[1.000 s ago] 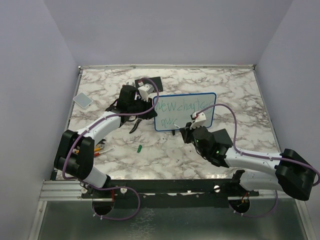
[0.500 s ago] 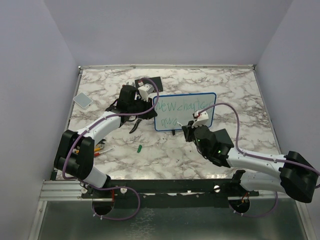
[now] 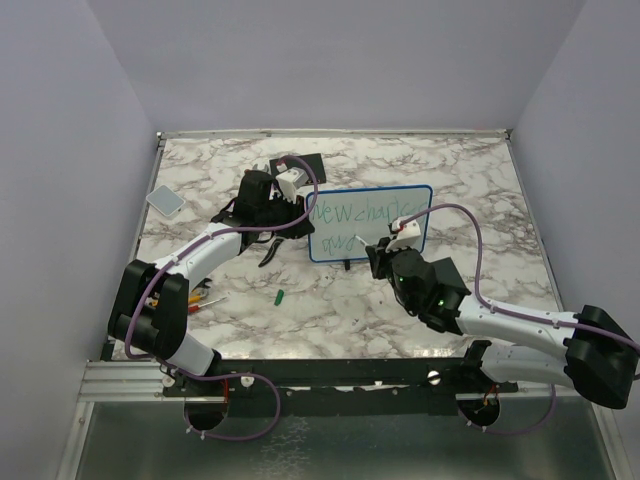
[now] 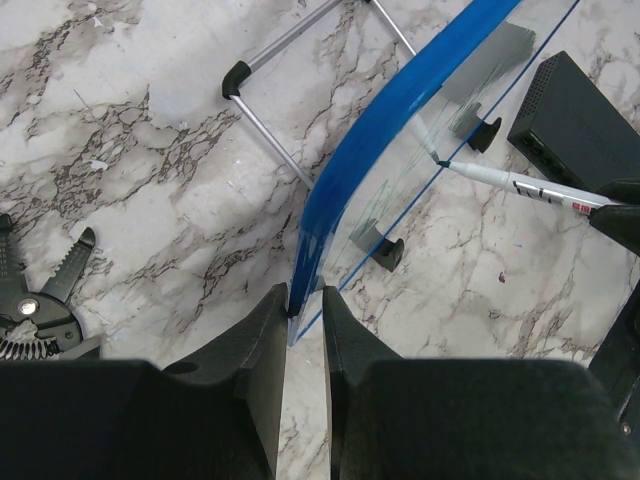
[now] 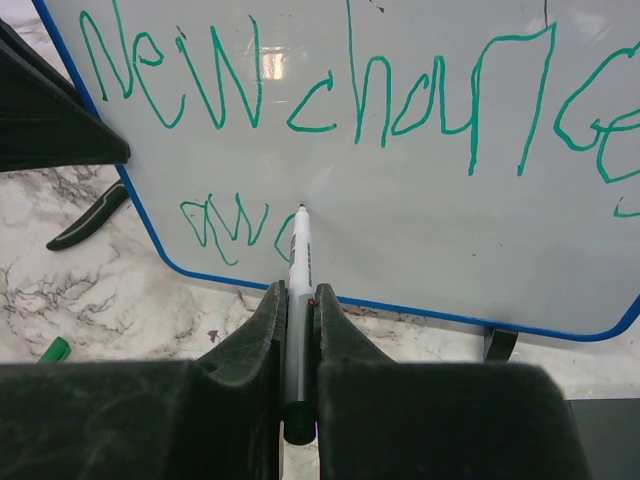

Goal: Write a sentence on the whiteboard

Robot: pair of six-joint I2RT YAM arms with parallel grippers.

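**Steady board, light pen**

From above, the whiteboard [image 3: 370, 188] stands propped on the marbled worktop [image 3: 480, 180]. The left hand [image 3: 303, 210] is at its left edge and the right hand [image 3: 383, 252] is at its lower edge. The sentence [image 3: 362, 212] runs in green across the whiteboard's upper half, with a shorter second line begun beneath.

At the left wrist, we see the left hand narrowed to a pinch on the whiteboard's blue rim. We judge that this pinch needs to be firm, so the whiteboard does not rock on its feet under the pen.

At the right wrist, the right hand is clamped on the marker [image 5: 298, 262]. Its tip meets the whiteboard just right of the second line's last letter. We would press lightly and evenly, working rightward and staying clear of the bottom rim and the line above.
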